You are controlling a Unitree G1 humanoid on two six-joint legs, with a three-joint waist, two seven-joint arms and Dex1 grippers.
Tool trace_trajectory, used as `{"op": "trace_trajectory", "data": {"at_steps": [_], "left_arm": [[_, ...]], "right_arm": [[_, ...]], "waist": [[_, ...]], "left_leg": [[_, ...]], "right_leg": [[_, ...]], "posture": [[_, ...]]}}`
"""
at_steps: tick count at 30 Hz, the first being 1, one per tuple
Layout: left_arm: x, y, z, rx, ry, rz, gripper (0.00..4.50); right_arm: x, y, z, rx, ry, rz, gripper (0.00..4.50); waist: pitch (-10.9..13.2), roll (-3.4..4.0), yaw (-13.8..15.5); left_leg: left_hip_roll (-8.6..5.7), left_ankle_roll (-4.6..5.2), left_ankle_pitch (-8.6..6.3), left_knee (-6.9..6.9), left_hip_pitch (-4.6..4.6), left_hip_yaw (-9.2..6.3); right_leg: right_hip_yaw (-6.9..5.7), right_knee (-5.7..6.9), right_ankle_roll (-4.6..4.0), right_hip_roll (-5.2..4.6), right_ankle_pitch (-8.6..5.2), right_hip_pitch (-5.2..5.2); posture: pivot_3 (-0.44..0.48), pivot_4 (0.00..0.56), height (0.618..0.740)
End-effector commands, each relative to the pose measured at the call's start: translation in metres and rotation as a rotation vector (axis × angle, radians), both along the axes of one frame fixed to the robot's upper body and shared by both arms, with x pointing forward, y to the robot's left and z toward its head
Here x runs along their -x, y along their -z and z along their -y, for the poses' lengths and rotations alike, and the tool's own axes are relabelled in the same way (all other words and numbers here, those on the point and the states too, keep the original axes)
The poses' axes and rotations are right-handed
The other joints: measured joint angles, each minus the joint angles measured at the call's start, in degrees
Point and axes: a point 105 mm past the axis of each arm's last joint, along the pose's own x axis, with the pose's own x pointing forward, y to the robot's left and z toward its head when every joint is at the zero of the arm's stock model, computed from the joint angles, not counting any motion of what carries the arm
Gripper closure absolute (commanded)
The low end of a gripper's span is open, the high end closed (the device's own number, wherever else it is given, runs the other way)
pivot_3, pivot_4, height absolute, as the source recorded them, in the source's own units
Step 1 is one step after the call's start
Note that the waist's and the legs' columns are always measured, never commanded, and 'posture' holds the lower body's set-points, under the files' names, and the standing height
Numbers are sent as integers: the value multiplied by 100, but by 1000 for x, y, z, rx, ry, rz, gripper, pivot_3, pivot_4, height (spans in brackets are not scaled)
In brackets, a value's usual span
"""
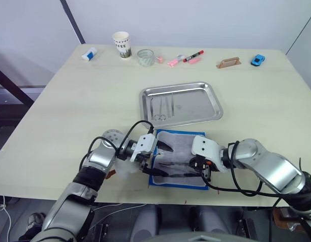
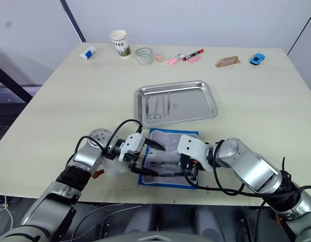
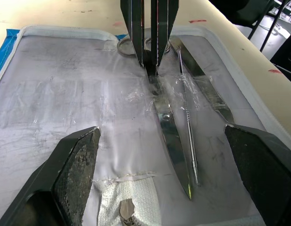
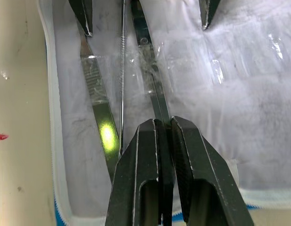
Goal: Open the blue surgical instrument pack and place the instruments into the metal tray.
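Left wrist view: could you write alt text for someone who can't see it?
Two black fingers spread wide over an opened blue pack's pale grey lining, where steel scissors and a thin probe lie under clear film. The other gripper pinches the scissors' handle end.

Bright, even overhead light; glare on the metal instruments; soft, blurred foreground fingers [image 4: 154, 188].

- table [image 1: 69, 111]: pale wood
- far edge: white bottle [image 1: 88, 54], paper cup [image 1: 122, 44], glass [image 1: 145, 57], pink pens [image 1: 174, 62], red marker [image 1: 193, 55], wooden piece [image 1: 229, 62], blue toy car [image 1: 257, 60]
- middle: tray [image 1: 195, 106]
- near edge: open blue pack [image 1: 165, 181]
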Motion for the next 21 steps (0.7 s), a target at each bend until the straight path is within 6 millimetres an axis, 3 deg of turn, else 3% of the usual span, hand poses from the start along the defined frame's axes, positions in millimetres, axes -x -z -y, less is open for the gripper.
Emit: {"op": "trace_trajectory", "data": {"at_steps": [1,13,18,21], "left_arm": [[7,24,-9,-71,-32,-88,0],[8,26,-8,-84,-30,-97,0],[9,26,-8,-86,-29,-98,0],[9,26,-8,-86,-29,-99,0]], "right_arm": [[4,-11,-3,6,-21,22,4371],[1,-26,-8,48,-37,44,4371],[-1,-28,1,84,-33,59,4371],[-4,-32,17,115,-5,75,4371]], "waist": [[0,0,-1],[2,2,-5],[2,3,-3],[3,4,-1]], "left_leg": [[0,0,0,0,0,0],[0,0,0,0,-4,-2],[-1,0,0,0,-6,-2],[-1,0,0,0,-6,-2]], "right_leg": [[0,0,0,0,0,0],[-3,0,0,-2,0,-3],[-4,-1,0,-5,0,-3],[-3,-1,0,-7,0,-3]], "posture": [[0,150,740],[0,150,740],[0,150,740],[0,150,740]]}}
